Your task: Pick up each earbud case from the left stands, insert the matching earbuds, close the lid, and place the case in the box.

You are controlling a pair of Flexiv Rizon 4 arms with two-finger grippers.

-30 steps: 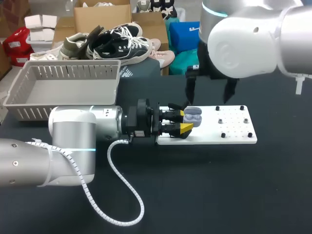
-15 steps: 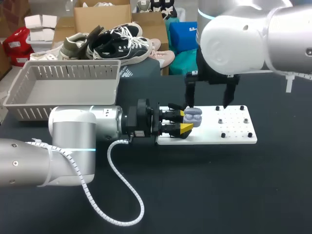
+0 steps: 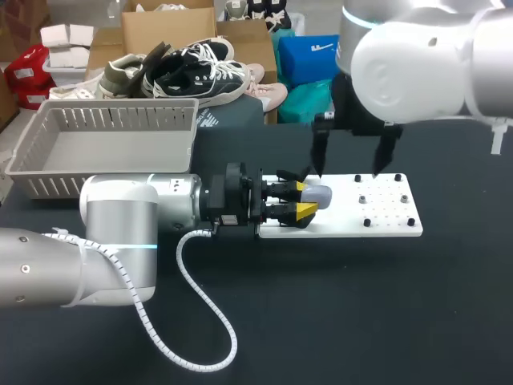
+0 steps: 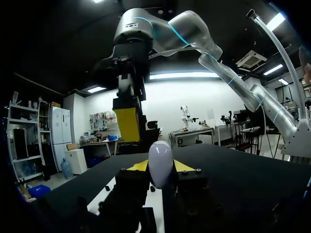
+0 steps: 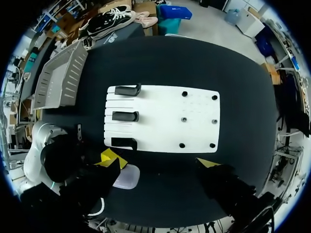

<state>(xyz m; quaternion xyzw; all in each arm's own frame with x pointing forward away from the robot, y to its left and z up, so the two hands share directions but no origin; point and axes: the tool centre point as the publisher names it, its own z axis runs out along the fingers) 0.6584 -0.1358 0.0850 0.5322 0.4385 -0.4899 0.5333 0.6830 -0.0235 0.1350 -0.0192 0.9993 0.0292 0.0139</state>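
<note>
The earbud case (image 3: 318, 195) is held pinched in the left gripper (image 3: 305, 200) over the white stand plate (image 3: 389, 226), lid apparently shut. The right gripper (image 3: 346, 172) is spread wide above it. Placement in the box (image 3: 104, 120) is judged next, requiring a leftward carry.

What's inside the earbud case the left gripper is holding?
Nothing inside shows. The earbud case, clamped in the left gripper, presents only a smooth closed lid, so whether earbuds sit within is hidden. The right gripper hangs open above it.
</note>
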